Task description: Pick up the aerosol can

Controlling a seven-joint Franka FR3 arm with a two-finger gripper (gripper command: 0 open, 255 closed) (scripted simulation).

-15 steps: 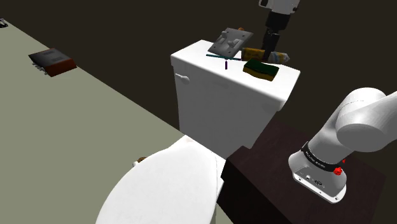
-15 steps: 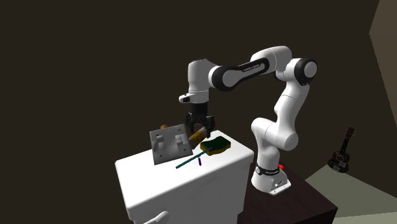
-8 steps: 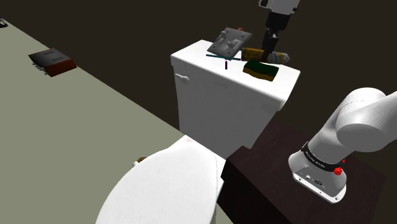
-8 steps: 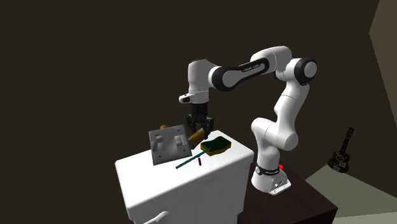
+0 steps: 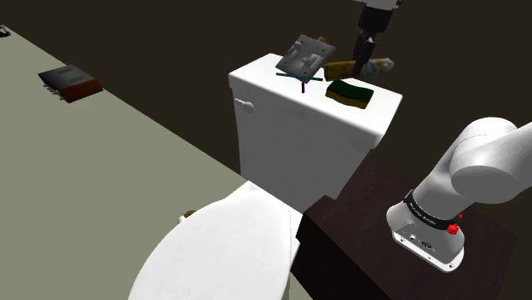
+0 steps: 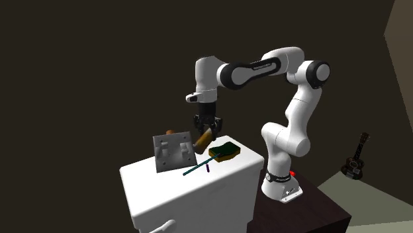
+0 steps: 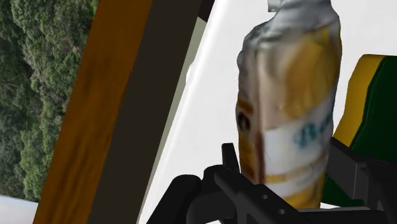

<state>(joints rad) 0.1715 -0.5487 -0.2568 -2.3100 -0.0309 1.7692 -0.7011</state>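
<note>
Toilet (image 5: 256,183): white, seat lid down. Its tank carries the small things, and beyond the tank's back edge is a drop to the floor (image 5: 94,162).
Arm (image 6: 294,99): white, reaching from the stand (image 5: 358,230) over the back of the tank, wrist pointing down.
Tank lid (image 5: 268,85): flat, white and crowded at the far end, leaving little room to swing anything sideways.
Grey plate (image 5: 304,56): propped at a tilt just beside the can. A sideways drift of the can would likely tip it over or push it off the back.
Sponge (image 5: 350,93): green over yellow, lying flat close under the claw on the stand's side. A low finger could snag and drag it.
Aerosol can (image 7: 289,108): yellow and white with a pale cap, held at a tilt and seemingly just clear of the tank lid near its back edge. Its body looks smooth and round, so it may pivot or slip out if the lift jerks, and a fall here could send it rolling off the tank.
Claw (image 5: 364,60): narrow, both fingers clamped on the can.
Teal stick (image 5: 294,77): flat on the lid, apart from the can, and unlikely to interfere.
</note>
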